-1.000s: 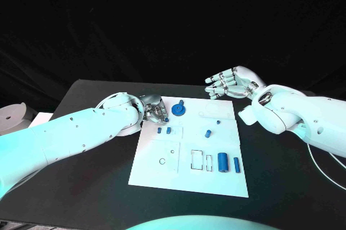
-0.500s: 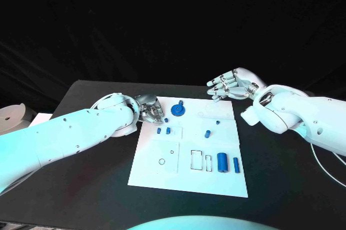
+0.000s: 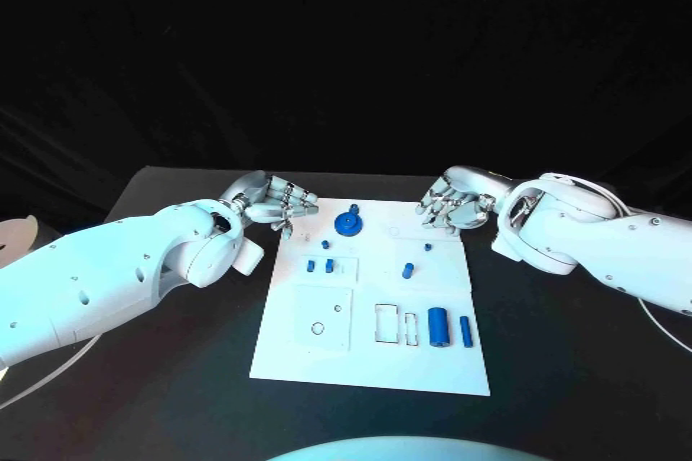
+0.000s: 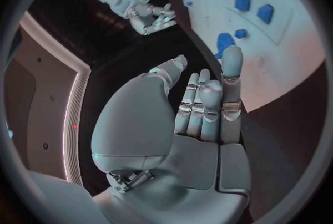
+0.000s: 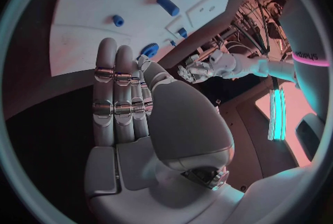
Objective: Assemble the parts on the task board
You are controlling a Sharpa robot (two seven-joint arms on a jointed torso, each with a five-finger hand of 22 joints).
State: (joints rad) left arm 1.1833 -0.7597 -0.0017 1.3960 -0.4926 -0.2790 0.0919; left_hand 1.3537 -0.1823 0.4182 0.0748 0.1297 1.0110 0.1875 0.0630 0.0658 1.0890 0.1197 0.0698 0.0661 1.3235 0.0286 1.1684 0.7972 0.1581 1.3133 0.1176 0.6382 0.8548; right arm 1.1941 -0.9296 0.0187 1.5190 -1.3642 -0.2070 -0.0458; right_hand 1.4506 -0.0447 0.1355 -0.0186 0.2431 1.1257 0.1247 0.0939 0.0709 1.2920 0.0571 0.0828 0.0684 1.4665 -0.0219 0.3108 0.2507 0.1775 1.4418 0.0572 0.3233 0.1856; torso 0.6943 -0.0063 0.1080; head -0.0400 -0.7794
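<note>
The white task board [image 3: 310, 321] lies in the middle of the black table. Blue parts sit on it: a round piece [image 3: 348, 222] near the far edge, two small blocks [image 3: 320, 266], a short peg [image 3: 408, 271], and a thick cylinder [image 3: 438, 328] beside a thin one [image 3: 466, 330]. My left hand [image 3: 274, 203] hovers just off the board's far left corner, fingers straight and empty [image 4: 201, 107]. My right hand [image 3: 450, 203] is over the far right corner, also empty, fingers stretched out side by side [image 5: 121, 102]. The round piece [image 4: 223, 42] shows just beyond my left fingertips.
A pale round object [image 3: 15, 233] sits off the table's left side. A white cable [image 3: 656, 326] trails along the right. Black table surface surrounds the board on all sides.
My left hand has drawn back from the small parts on the board's left side to beyond its far left corner. My right hand has come down and nearer the board's far right corner.
</note>
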